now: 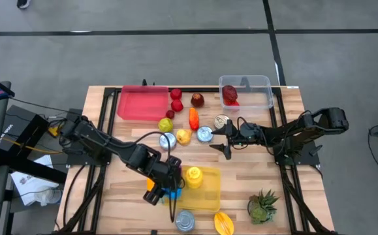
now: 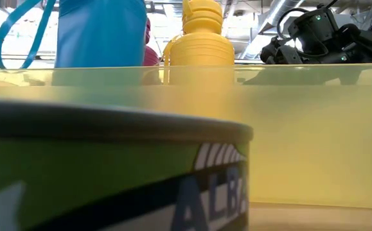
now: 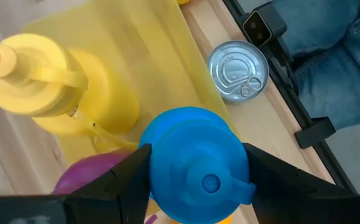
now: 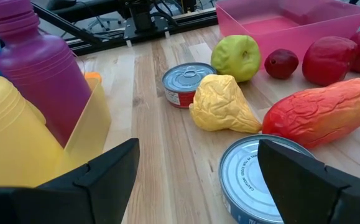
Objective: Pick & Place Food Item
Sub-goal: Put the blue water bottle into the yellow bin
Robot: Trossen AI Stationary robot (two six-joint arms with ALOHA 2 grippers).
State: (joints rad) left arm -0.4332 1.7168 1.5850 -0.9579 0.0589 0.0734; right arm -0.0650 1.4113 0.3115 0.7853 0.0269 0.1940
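Note:
My left gripper [image 1: 166,185] is shut on a blue bottle [image 3: 195,165] at the left end of the yellow tray [image 1: 208,196]. A yellow bottle [image 1: 193,176] stands in the tray, and a purple bottle [image 3: 86,177] shows beside the blue one. My right gripper [image 1: 226,140] hangs open, holding nothing, over the table's middle right. Before it lie a tin can [image 4: 254,180], a yellow crinkled fruit [image 4: 220,106] and a long red fruit [image 4: 319,115]. In the low view the blue bottle [image 2: 102,32] rises behind the tray's wall [image 2: 288,128]. My left gripper pinches the blue bottle's cap, one finger [image 3: 127,180] on each side. The fingers come from above, slanting down. The bottle stands upright in the hold. The tray wall and the gripper hide its bottom.
A tin can [image 1: 185,220] stands at the near edge, with an orange fruit [image 1: 223,223] and a spiky green plant [image 1: 262,205] to its right. A pink tray [image 1: 141,103], a clear box [image 1: 245,91] and loose fruit and cans fill the far half.

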